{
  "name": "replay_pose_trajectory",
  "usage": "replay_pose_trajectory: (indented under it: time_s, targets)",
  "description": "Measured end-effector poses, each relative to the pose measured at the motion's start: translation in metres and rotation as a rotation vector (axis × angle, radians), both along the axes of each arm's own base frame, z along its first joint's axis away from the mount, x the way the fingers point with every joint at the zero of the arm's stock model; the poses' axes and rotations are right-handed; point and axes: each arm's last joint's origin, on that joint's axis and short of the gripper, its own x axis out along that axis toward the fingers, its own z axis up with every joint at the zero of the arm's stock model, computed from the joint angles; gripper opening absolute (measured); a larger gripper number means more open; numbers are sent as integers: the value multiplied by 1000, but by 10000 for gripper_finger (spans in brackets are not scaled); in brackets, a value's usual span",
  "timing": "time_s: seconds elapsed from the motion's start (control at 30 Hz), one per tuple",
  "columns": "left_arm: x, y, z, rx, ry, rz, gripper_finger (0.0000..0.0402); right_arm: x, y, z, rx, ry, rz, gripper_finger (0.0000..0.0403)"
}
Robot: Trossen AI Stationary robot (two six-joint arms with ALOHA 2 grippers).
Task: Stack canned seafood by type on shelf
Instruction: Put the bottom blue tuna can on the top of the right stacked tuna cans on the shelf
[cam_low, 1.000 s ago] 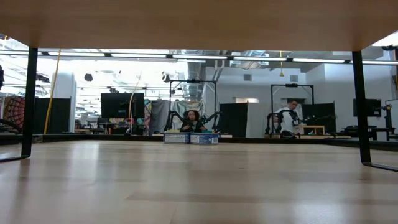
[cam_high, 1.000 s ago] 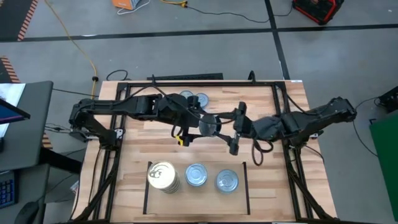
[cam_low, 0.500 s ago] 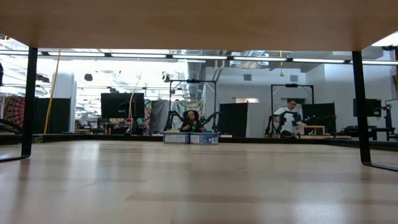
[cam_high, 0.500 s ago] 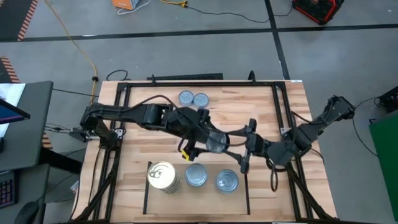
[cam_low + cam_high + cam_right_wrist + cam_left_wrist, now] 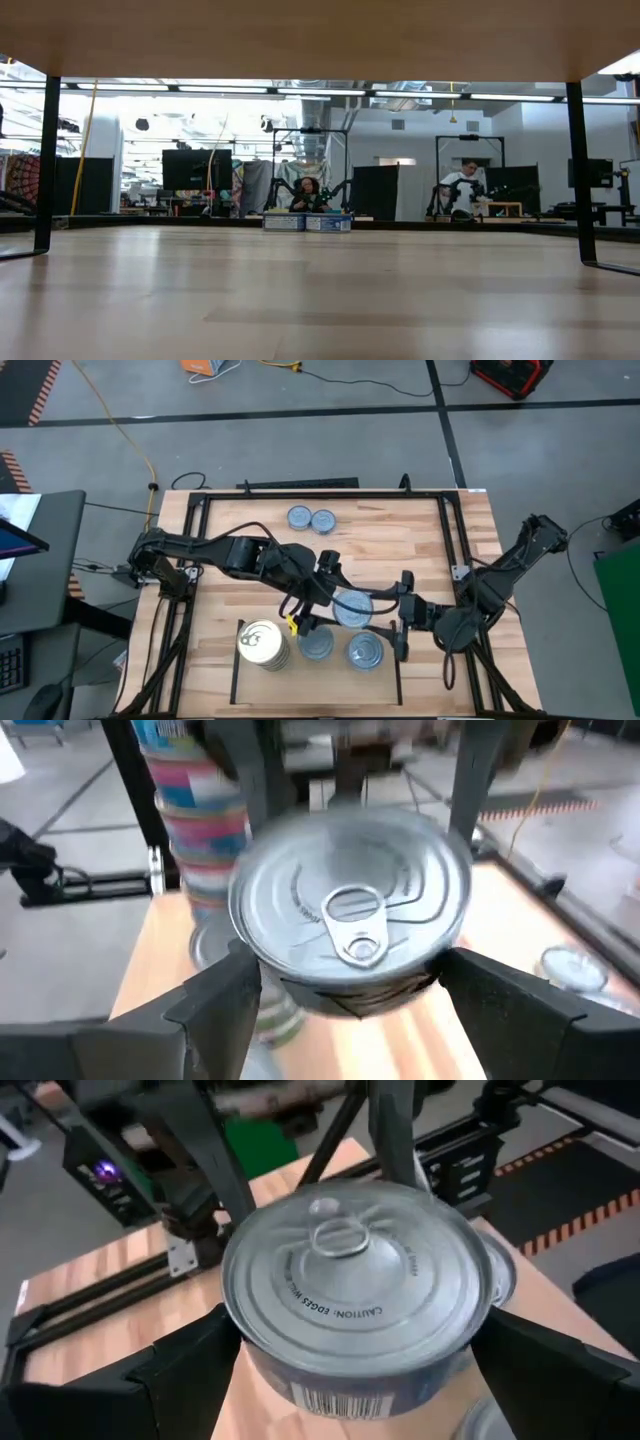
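Holding a silver-topped tin in the air just behind the shelf.

The left pincer reaches in from the left side of the table and is clenched on a tin of canned seafood with a silver ring-pull lid and a blue side. From above, that tin hangs near the shelf at its far edge, between the two silver-topped stacks. The right pincer faces it from the opposite side, fingers spread wide to either side of the same tin; whether they touch it is unclear. On the shelf stand a gold-topped stack, a middle silver stack and a right silver stack. Two more tins sit side by side at the table's far edge.
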Motion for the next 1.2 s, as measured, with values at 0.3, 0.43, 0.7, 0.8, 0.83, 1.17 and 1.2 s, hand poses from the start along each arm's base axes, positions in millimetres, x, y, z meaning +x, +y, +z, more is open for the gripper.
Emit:
replay_pose_trajectory:
  time_s: [0.3, 0.43, 0.7, 0.8, 0.83, 1.17, 1.2]
  targets:
    - [15, -4, 0, -71, -83, -12, 368, -3, 13, -18, 74, 57, -42, 331]
    - [26, 4, -14, -109, -26, 5, 368, -2, 11, -27, 89, 93, -111, 331]
    - [33, -4, -23, -162, 6, -23, 368, -6, 21, -29, 181, 79, -107, 330]
    - [33, -8, -25, -162, 11, -28, 368, -10, 24, -28, 194, 76, -99, 330]
    - [33, -8, -25, -164, 10, -26, 368, -10, 25, -28, 194, 74, -102, 330]
    - [32, -13, -26, -155, 16, -17, 368, -13, 27, -27, 225, 70, -97, 330]
    - [32, -13, -26, -151, 17, -14, 368, -14, 26, -26, 222, 72, -98, 330]
